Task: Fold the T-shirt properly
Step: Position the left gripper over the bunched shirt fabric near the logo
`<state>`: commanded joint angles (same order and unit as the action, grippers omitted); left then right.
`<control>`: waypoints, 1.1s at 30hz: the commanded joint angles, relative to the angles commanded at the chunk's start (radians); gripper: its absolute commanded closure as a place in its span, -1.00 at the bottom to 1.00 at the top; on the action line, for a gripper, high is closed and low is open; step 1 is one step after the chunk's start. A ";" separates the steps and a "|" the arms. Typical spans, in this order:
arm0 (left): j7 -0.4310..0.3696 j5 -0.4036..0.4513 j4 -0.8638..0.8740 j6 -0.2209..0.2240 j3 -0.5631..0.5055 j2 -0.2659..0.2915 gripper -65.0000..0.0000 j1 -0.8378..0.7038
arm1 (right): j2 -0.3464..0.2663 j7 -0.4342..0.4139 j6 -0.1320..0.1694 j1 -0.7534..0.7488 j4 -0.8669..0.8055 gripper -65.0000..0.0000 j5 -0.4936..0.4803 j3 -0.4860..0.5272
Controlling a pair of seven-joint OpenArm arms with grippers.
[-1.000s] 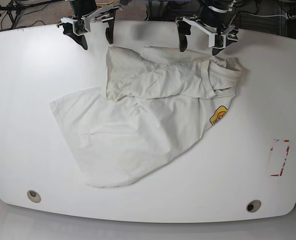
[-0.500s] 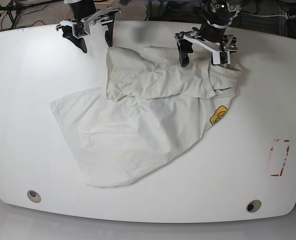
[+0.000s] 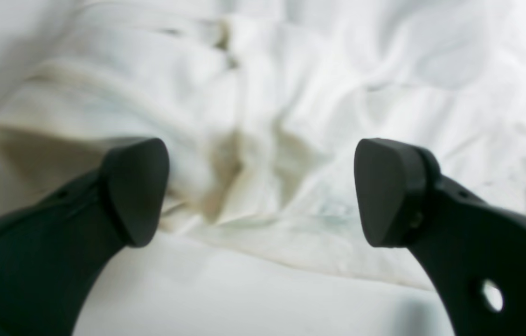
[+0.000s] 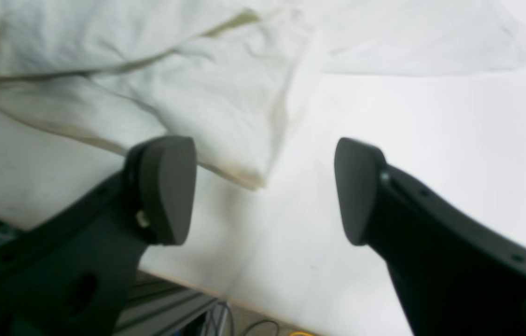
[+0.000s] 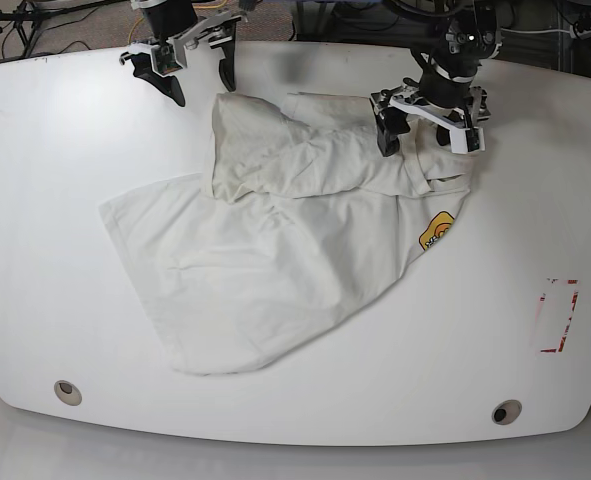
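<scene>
L gripper (image 5: 427, 130) has dropped onto T-shirt's (image 5: 275, 250) far right bunch, fingers spread, ungrasped; R gripper (image 5: 198, 72) fingers spread too.

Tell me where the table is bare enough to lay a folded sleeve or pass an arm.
Bare tabletop runs wide beside the T-shirt on the base view's left, and along the near edge below its hem. More lies between the logo patch and the red tape marks. The far edge is crowded: left tool over bunched cloth, right tool nearby.
</scene>
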<state>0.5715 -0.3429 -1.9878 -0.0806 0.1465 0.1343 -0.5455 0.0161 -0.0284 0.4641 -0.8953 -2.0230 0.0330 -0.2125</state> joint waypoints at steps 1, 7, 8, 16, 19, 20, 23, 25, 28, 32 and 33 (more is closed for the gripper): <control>0.011 0.000 0.000 -0.002 0.000 0.000 -0.82 0.006 | 0.000 0.011 0.000 0.002 0.000 -0.37 -0.002 0.000; 0.051 0.000 0.012 0.000 -0.002 0.003 -0.82 0.023 | 0.002 0.015 0.000 0.017 0.000 -0.37 -0.003 0.000; 0.054 0.003 0.014 0.000 -0.002 0.003 -0.82 0.023 | 0.002 0.015 0.000 0.017 0.000 -0.37 -0.003 0.000; 0.057 0.005 0.041 0.002 -0.002 -0.003 -0.82 0.003 | 0.003 0.015 0.000 0.020 0.000 -0.37 -0.003 0.000; 0.057 0.005 0.041 0.002 0.002 -0.005 -0.82 -0.029 | 0.003 0.015 0.000 0.020 0.000 -0.37 -0.003 0.000; 0.057 0.005 0.041 0.002 0.002 -0.005 -0.82 -0.032 | 0.003 0.015 0.000 0.020 0.000 -0.37 -0.003 0.000; 0.057 0.000 0.043 -0.002 0.002 -0.025 -0.82 -0.046 | 0.003 0.015 0.000 0.020 0.000 -0.37 -0.003 0.000; 0.055 0.000 0.043 -0.005 0.000 -0.028 -0.82 -0.061 | 0.003 0.015 0.000 0.020 0.000 -0.37 -0.003 0.000; 0.054 0.000 0.046 -0.005 0.000 -0.029 -0.82 -0.063 | 0.005 0.015 0.000 0.018 0.000 -0.37 -0.003 0.000; 0.054 0.000 0.048 -0.005 0.000 -0.029 -0.82 -0.049 | 0.005 0.015 0.000 0.018 0.000 -0.37 -0.003 0.000; 0.054 0.000 0.048 -0.005 0.000 -0.029 -0.82 -0.043 | 0.005 0.015 0.000 0.018 0.000 -0.37 -0.003 0.000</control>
<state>0.6252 -0.3429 -1.9402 -0.0852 0.1465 0.1051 -0.5884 0.0207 -0.0130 0.4641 -0.8769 -2.0230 0.0299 -0.2125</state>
